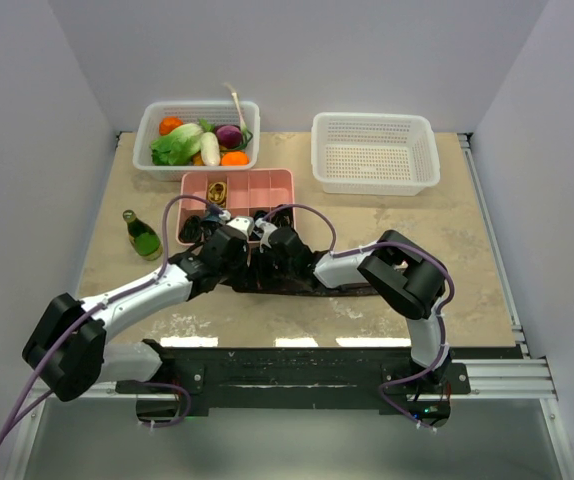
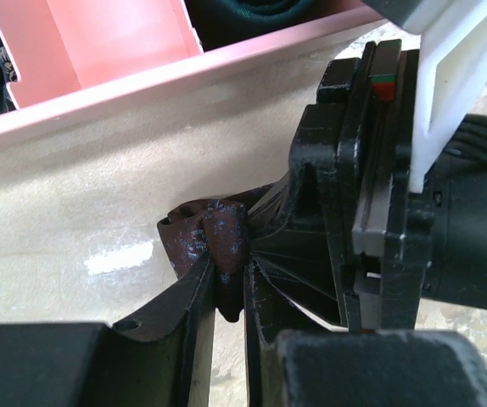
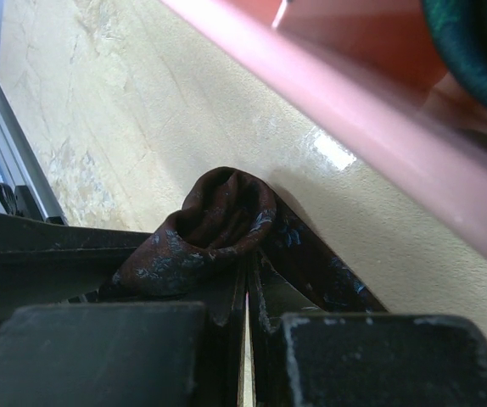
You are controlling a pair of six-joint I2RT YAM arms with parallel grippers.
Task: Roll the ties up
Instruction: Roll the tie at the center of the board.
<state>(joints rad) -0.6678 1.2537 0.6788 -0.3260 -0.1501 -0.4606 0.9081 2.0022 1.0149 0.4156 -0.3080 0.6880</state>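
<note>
Maroon cloth with a pale blue pattern, the tie (image 1: 292, 288) lies as a dark strip on the worktop (image 1: 447, 260). It sits just in front of the pink tray (image 1: 267, 186) and runs rightward under the right arm. Toward its left part it is gathered up where both arms meet.

The left gripper (image 2: 226, 278) is clamped on that gather. In the left wrist view a fold of the tie (image 2: 205, 239) stands between its fingers and spills out past their tips.

The right gripper (image 3: 248, 273) comes in from the other side, jaws pressed together with only a sliver of light between them. A rounded loop of the tie (image 3: 222, 222) bulges out just beyond its fingertips, pinched at the base.

The two grippers are close beside each other. The tray's wall (image 3: 371, 119) runs near the loop, but the tie stays apart from it on bare worktop. A green bottle (image 1: 144, 237) stands left of the left arm.
</note>
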